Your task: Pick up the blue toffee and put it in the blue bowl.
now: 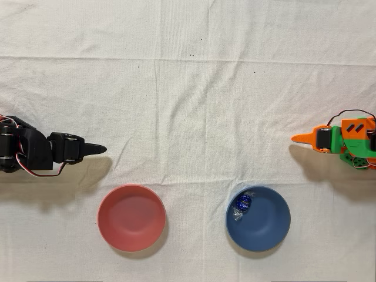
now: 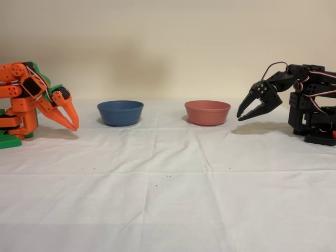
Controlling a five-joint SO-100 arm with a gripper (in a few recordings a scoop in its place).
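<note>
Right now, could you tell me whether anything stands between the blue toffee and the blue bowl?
Nothing does: in the overhead view the blue toffee already lies inside the blue bowl, near its upper-left rim.

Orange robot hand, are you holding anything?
No, the orange gripper holds nothing. The blue toffee already lies in the blue bowl.

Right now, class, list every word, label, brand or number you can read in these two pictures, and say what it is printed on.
None can be read.
Toffee in the blue bowl: shiny foil, any print too small to tell.
Red bowl: plain.
Orange arm's claw: no lettering visible.
Cloth: only small dark specks, no writing.
</note>
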